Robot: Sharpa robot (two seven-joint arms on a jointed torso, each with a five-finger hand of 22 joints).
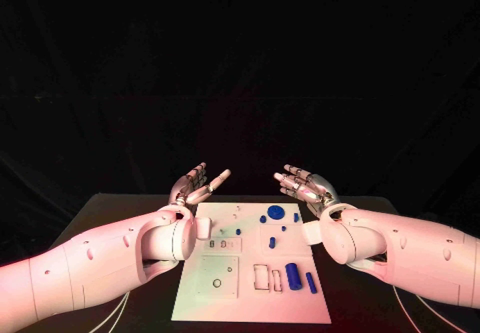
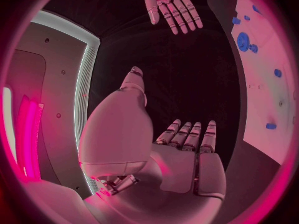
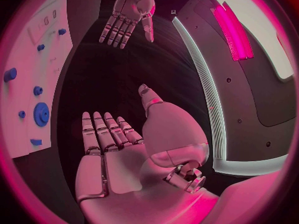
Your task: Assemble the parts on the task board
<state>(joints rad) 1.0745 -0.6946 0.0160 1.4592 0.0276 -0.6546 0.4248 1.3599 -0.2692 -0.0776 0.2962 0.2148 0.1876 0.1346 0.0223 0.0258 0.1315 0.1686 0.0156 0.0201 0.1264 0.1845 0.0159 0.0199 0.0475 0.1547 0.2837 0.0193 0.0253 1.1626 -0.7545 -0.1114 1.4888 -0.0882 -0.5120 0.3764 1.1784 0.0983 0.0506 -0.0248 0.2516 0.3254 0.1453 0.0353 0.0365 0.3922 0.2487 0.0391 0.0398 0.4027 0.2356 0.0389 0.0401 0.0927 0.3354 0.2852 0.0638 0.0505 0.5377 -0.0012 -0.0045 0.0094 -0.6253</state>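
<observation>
Black cloth backs a dark bench. Left hand and right hand hover beyond the white flat task board, both empty with fingers spread. Small blue parts lie untouched: a round gear, a fat cylinder. Best lower one hand squarely over a single part; nothing blocks the way.

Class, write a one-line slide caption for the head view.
Both open hands, left hand and right hand, hover beyond the task board.

One white task board, two hands, and about eight blue parts, including one gear.
</observation>
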